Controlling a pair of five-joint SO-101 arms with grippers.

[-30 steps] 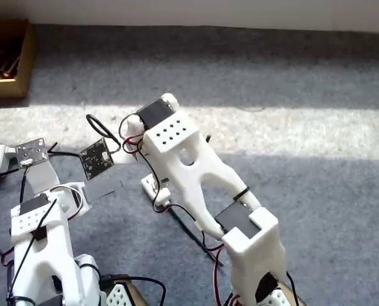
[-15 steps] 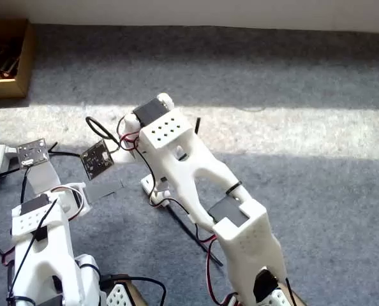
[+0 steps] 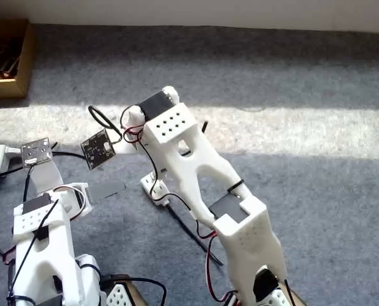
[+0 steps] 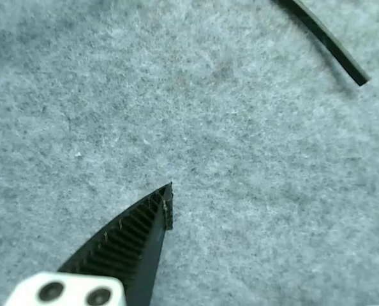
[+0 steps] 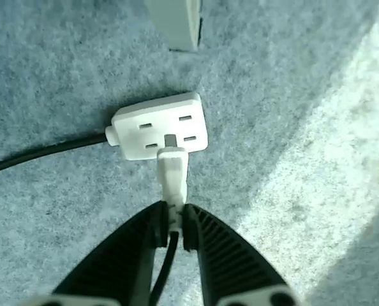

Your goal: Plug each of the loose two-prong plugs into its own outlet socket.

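A white outlet block (image 5: 157,131) lies on the grey carpet with a black cord (image 5: 43,153) leaving one side. My right gripper (image 5: 173,220) is shut on a white two-prong plug (image 5: 172,172), whose prongs are over the block's near edge, still out of the sockets. In the high view the outlet block (image 3: 154,189) lies under the right arm (image 3: 177,150). The left arm (image 3: 39,223) stands at the lower left. One black serrated finger (image 4: 135,245) of my left gripper hangs over bare carpet with nothing against it. A black cord end (image 4: 323,38) lies farther off.
A wooden box (image 3: 7,57) sits at the far left corner. The outlet's black cord (image 3: 189,233) runs back toward the right arm's base. A pale upright piece (image 5: 173,22) stands just beyond the outlet block. Sunlit carpet stretches to the right.
The right arm's wrist dipped toward the outlet block, then shifted sideways a little. The left arm has kept still.
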